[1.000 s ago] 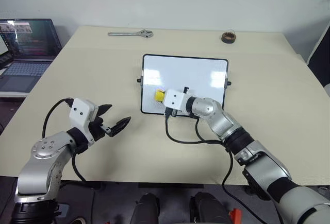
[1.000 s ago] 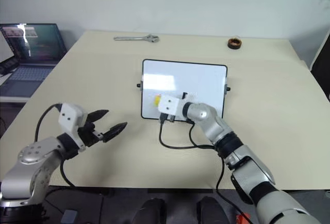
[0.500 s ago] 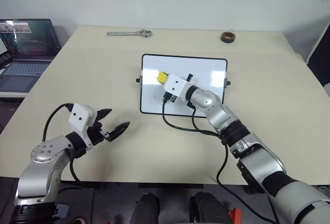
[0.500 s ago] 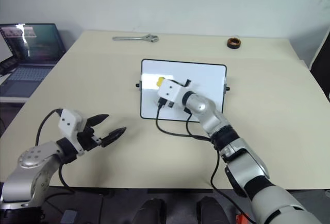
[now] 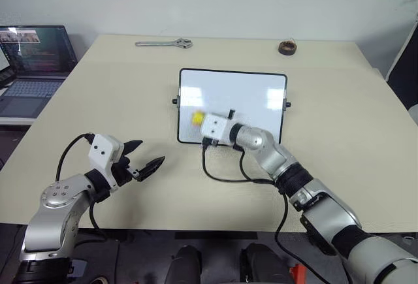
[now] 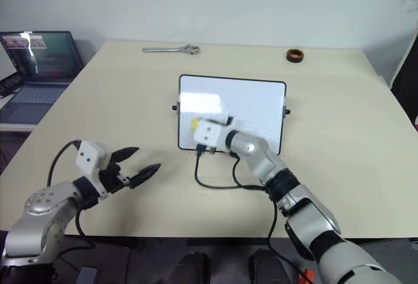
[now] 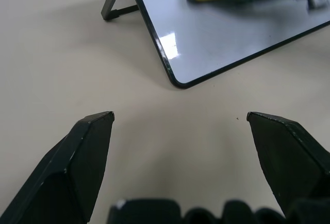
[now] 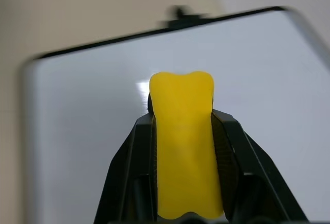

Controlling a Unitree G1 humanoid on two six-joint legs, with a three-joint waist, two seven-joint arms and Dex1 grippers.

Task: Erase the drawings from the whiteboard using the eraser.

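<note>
Could shove the whiteboard [image 5: 232, 108] across the beige table [image 5: 117, 101] or fold its side stand if pressed too hard, nothing bracing it. Right gripper [image 5: 198, 120] clamped on the yellow eraser [image 5: 196, 119], over the board's near-left part. Left gripper [image 5: 145, 160] idle near-left, jaws apart. No drawings discernible. Wrench [image 5: 164, 44] and tape roll [image 5: 286, 47] far; laptop [image 5: 32, 59] left, pale wall behind.

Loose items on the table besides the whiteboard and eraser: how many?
2. A metal wrench lies near the far edge, to the left; a dark tape roll sits near the far edge, to the right. The right arm may hide something small.
</note>
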